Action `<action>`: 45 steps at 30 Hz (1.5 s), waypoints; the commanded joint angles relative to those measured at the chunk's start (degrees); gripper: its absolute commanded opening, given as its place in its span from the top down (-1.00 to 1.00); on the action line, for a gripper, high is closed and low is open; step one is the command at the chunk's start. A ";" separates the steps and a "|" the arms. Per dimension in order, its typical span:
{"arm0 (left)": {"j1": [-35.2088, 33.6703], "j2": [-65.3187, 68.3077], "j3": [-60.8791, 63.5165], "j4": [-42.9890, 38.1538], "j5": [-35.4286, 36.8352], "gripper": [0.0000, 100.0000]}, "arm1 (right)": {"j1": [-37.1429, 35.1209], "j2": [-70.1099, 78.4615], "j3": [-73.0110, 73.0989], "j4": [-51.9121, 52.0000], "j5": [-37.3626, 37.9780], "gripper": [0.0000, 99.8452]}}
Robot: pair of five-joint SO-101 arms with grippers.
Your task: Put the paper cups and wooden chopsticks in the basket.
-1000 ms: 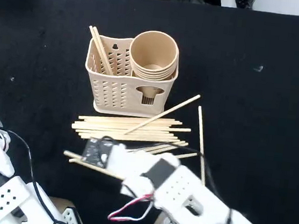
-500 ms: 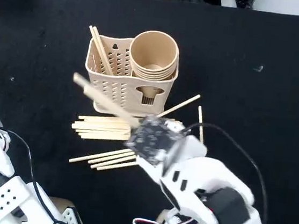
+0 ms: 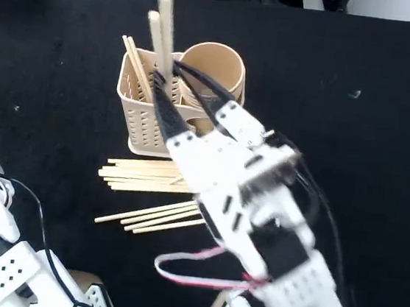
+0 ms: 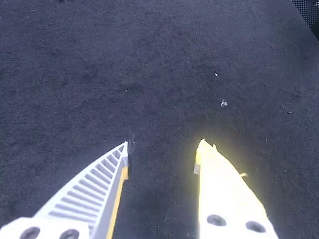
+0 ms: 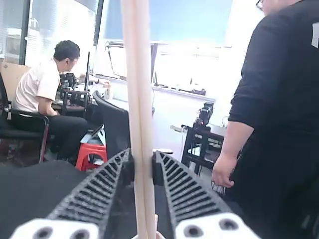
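I see tan paper cups stacked in the beige slotted basket's right compartment, with leaning chopsticks in its left. The right tool pinches a wooden chopstick pair upright over the basket. Loose chopsticks lie on the bench lower in the frame.

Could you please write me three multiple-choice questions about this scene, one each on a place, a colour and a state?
1. Where are the paper cups?
A. on the table
B. in the basket
C. in a gripper

2. What colour is the table cover?
A. white
B. green
C. black

3. How is the right gripper?
A. shut on chopsticks
B. open
C. shut on a cup

Answers: 1 B, the stack stands inside one compartment; 2 C, the cloth is dark all around; 3 A, the upright sticks sit clamped in it.
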 commanded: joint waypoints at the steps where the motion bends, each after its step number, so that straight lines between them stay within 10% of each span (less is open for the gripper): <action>1: -0.04 -0.09 -1.98 0.18 0.53 0.55 | 0.70 10.15 -0.04 -11.43 -1.49 0.98; 16: -0.04 -0.09 -1.89 0.26 0.53 0.55 | 4.57 43.56 -10.51 -20.75 -1.58 0.97; 21: -0.04 -0.09 -1.89 0.26 0.53 0.55 | 4.57 45.58 -10.24 -18.81 -1.58 0.65; 34: -0.04 -0.09 -1.89 0.26 0.53 0.55 | -0.18 18.42 -12.44 7.03 -1.41 0.62; 45: -0.04 -0.09 -1.19 -0.09 0.53 0.55 | 0.00 -10.42 -5.14 60.48 2.11 0.93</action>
